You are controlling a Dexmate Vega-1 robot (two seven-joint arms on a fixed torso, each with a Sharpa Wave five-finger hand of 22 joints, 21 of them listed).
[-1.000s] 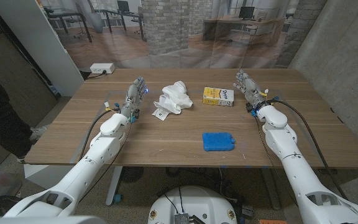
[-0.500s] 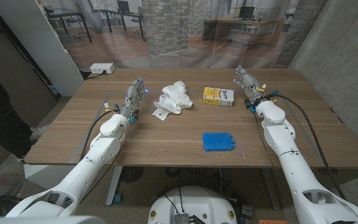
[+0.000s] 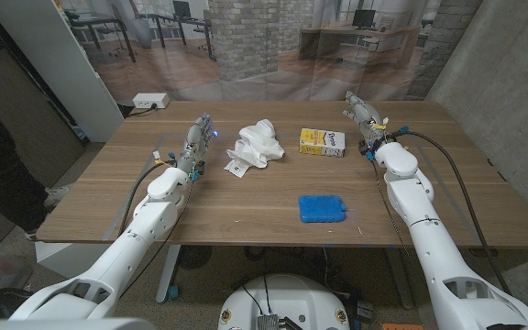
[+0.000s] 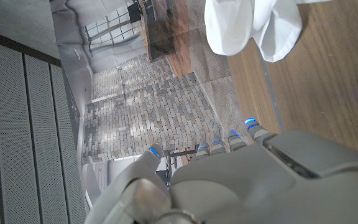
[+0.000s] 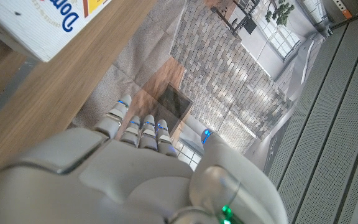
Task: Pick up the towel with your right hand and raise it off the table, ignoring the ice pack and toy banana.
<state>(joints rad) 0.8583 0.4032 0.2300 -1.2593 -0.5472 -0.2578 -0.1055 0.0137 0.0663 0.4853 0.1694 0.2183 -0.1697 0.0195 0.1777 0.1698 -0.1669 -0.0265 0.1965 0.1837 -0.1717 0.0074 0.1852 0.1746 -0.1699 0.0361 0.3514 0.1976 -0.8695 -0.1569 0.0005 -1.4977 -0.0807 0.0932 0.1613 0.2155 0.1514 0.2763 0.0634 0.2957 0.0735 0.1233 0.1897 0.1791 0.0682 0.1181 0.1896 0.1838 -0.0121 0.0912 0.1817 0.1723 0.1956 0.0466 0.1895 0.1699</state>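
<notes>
Right now the towel (image 3: 256, 144) lies crumpled on the tabletop (image 3: 246, 197), a bit back of centre. Long axis runs roughly from 7 to 1 o'clock in the head view: the bunched, thicker end points to 1 o'clock, the flatter end w/ a small tag points to 7. Nothing touches it. In the left wrist view the towel (image 4: 253, 25) shows as white folds on the wood, apart from the fingertips (image 4: 252, 126).

Right hand (image 3: 363, 117) is at 3 o'clock from the towel, well apart, near the tabletop's back edge, fingers stretched out and together, holding nothing. It does not touch the wood. Yellow-and-white carton (image 3: 323, 142) lies flat between towel and right hand, just beside the hand; its corner shows in the right wrist view (image 5: 48, 25).

Left hand (image 3: 197, 139) is at 9 o'clock from the towel, near it but apart, fingers extended and close together, holding nothing.

Blue ice pack (image 3: 323, 208) lies flat at about 5 o'clock from the towel, well apart, nearer the front edge.

White power strip (image 3: 150, 101) sits on the tabletop's back-left corner.
</notes>
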